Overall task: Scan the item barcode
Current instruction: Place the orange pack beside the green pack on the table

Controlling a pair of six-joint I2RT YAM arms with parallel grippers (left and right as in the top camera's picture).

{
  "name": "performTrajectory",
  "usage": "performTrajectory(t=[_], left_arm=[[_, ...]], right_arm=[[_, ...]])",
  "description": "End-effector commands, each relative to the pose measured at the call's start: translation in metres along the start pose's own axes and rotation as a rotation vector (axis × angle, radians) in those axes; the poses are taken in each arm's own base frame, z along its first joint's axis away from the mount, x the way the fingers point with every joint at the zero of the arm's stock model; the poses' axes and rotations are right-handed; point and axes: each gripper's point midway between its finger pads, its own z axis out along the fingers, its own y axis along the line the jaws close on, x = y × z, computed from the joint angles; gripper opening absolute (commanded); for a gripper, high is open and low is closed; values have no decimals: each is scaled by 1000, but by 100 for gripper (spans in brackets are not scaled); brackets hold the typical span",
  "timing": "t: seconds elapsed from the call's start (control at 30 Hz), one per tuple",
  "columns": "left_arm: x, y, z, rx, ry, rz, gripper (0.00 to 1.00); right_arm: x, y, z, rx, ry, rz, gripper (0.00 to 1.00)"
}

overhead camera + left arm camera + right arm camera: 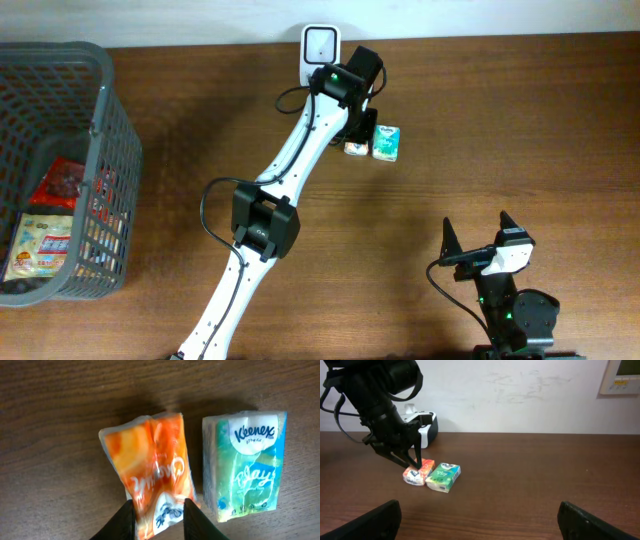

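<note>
Left gripper (159,521) fingers, nearest the lens, straddle the lower end of the orange tissue pack (150,455), which lies flat on the table (520,100); whether they pinch it or merely bracket it cannot be told. Kleenex pack (245,460) sits just beside, at 3 o'clock. For a clean scan, lift straight up, then face the barcode, unseen here, toward the scanner (320,45) at 11 o'clock overhead. Table's rear edge runs near; open room lies toward 6 o'clock. Right gripper (476,225) stands spread wide, well apart.

obstacles: Kleenex pack (247,465) just beside orange pack (150,470), scanner (320,45) close behind | free: open table (520,120) to their right
</note>
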Motion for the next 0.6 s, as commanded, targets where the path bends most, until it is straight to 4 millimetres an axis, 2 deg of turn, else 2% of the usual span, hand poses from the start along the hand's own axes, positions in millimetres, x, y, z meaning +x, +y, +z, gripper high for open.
performTrajectory(t=[0.0, 0.07, 0.13, 0.2, 0.23, 0.27, 0.3, 0.33, 0.37, 0.4, 0.43, 0.5, 0.57], left_arm=[[11, 2, 4, -3, 50, -32, 33], [16, 5, -9, 11, 73, -45, 34], [0, 6, -52, 47, -3, -41, 35], [-24, 20, -125, 50, -159, 9, 34], [-29, 39, -161, 6, -224, -15, 34], [-29, 70, -216, -57, -314, -63, 39], [-25, 89, -244, -101, -355, -93, 40], [-18, 118, -281, -175, -409, -142, 43], [-10, 157, -332, -260, -501, -150, 82], [2, 192, -373, -306, -570, -193, 99], [11, 213, -394, -330, -605, -242, 99], [41, 277, -438, -410, -672, -390, 99], [75, 340, -464, -499, -693, -541, 99]], right_arm=[[3, 1, 0, -4, 4, 11, 99], [3, 1, 0, -4, 4, 11, 98], [3, 1, 0, -4, 4, 11, 98], [3, 1, 0, -4, 4, 11, 98], [3, 1, 0, -4, 4, 11, 98], [3, 1, 0, -4, 4, 11, 98], [3, 1, 0, -4, 4, 11, 98], [3, 1, 0, -4, 4, 11, 98], [3, 1, 0, -4, 4, 11, 98], [3, 1, 0, -4, 4, 11, 98], [3, 1, 0, -4, 4, 11, 98], [3, 1, 0, -4, 4, 11, 98], [3, 1, 0, -4, 4, 11, 99]])
